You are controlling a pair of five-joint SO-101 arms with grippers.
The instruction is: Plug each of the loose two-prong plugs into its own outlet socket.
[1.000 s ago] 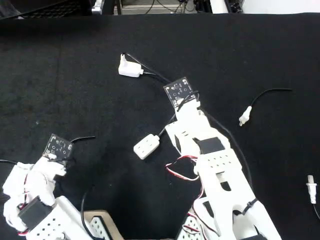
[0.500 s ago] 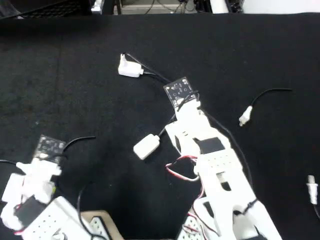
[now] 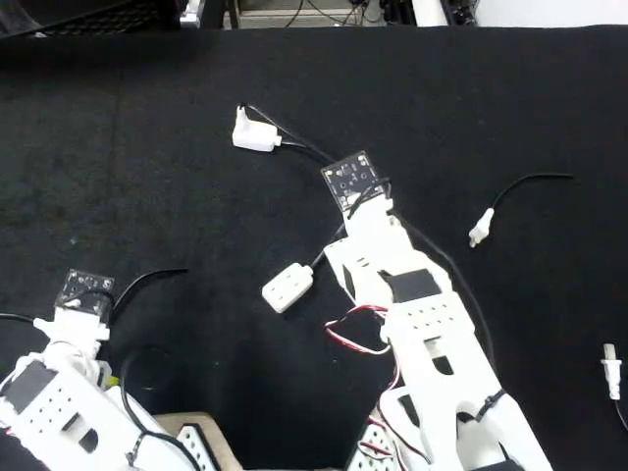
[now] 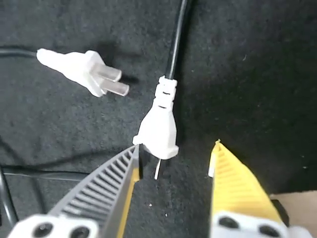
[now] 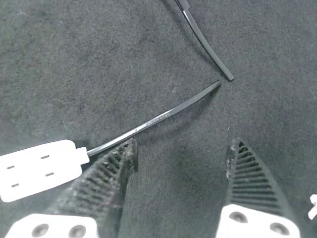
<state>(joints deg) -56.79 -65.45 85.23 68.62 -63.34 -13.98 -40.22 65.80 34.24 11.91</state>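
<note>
A white two-prong plug [image 4: 159,130] on a black cord lies between the fingers of my left gripper [image 4: 176,148], which is open. Its prongs point toward the wrist, close to the grey finger [image 4: 106,186]. A second white plug [image 4: 81,69] lies just beyond it. My right gripper [image 5: 183,144] is open over bare cloth, with a white outlet socket [image 5: 37,168] and its black cord [image 5: 158,117] beside one finger. In the high view two white sockets [image 3: 287,286] [image 3: 253,137] lie left of the right arm [image 3: 412,314], and two more loose plugs [image 3: 481,228] [image 3: 611,368] lie to its right.
The table is covered in black cloth [image 3: 147,177]. The left arm [image 3: 54,402] sits at the near left corner. A tan base plate [image 3: 196,437] shows at the near edge. Thin black cords [image 3: 535,182] trail from the plugs and sockets.
The left arm has drawn back toward the near left corner, its wrist now lower and farther left in the high view. The right arm, sockets and right-side plugs have not moved.
</note>
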